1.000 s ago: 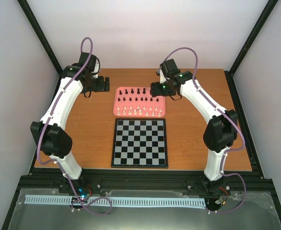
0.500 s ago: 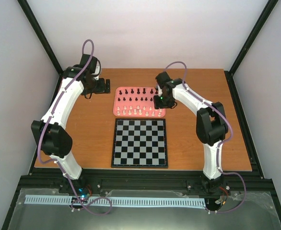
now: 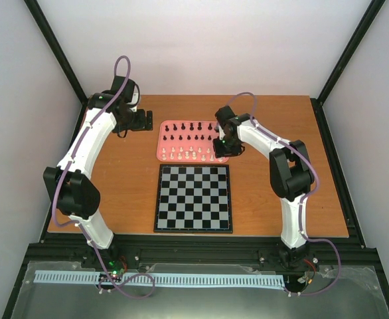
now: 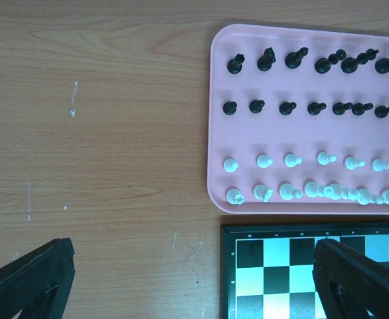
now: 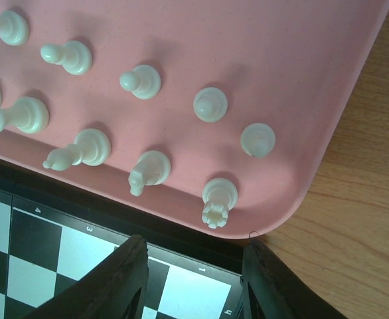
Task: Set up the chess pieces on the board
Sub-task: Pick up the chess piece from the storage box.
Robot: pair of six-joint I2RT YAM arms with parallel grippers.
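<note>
The board (image 3: 193,198) lies bare at the table's middle. The chess pieces stand on a pink tray (image 3: 160,157) behind it, black ones (image 3: 183,126) in the far rows and white ones (image 3: 188,154) in the near rows. My right gripper (image 3: 220,150) is open and empty, low over the tray's near right corner. In the right wrist view its gripper (image 5: 194,279) hangs over the board's corner (image 5: 48,239), just short of a white rook (image 5: 219,198) and a white knight (image 5: 148,169). My left gripper (image 3: 145,119) is open and empty, left of the tray.
In the left wrist view the open gripper (image 4: 194,286) hovers over bare wood, with the tray (image 4: 218,80) and board corner (image 4: 274,272) to its right. Black frame posts and white walls ring the table.
My right gripper has swung from the tray's far right side down to its near right corner, close above the white rook. The left arm has hardly moved.
</note>
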